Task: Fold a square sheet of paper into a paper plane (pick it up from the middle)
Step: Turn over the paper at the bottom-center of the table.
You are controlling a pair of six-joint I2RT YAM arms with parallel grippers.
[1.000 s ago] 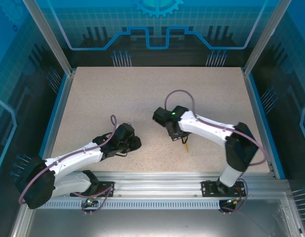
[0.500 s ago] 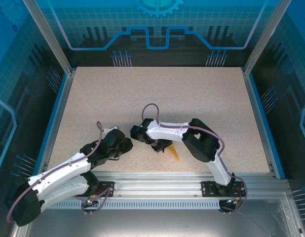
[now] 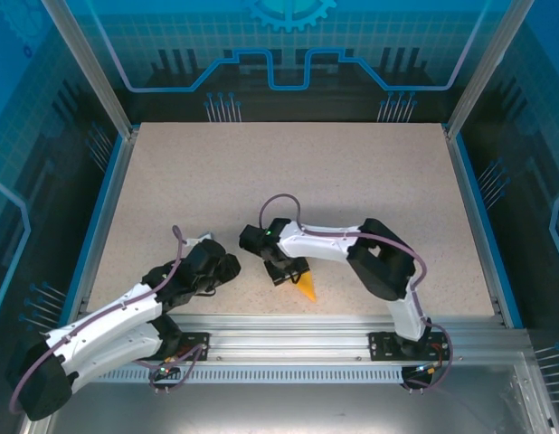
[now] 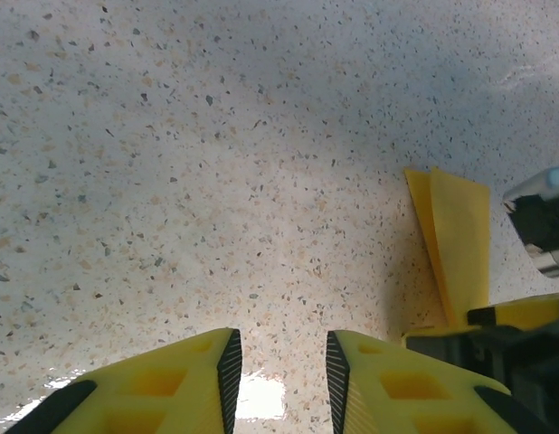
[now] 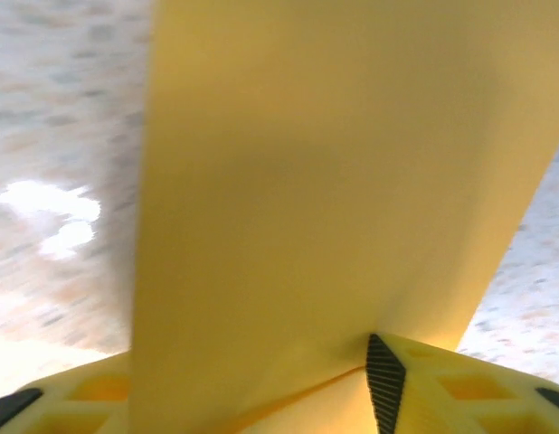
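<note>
Top view: the right gripper [image 3: 287, 271] is near the front edge of the speckled table [image 3: 288, 172]. The paper plane [image 3: 307, 287] lies just beside it on the near-right side as an orange-yellow wedge, its point aimed at the front rail. A second ago this arm reached in from the right and the paper showed only as a thin sliver below the gripper. The arm is now folded back on itself, and gripper and paper sit further left and nearer the front.

Right wrist view: the jaws are parted. The paper's broad face runs between them, one edge against the black pad [image 5: 383, 371].

The left gripper [image 3: 227, 268] has drawn back slightly toward the near-left. Left wrist view: its jaws are released, a narrow gap over bare tabletop, with the paper off to the right.
</note>
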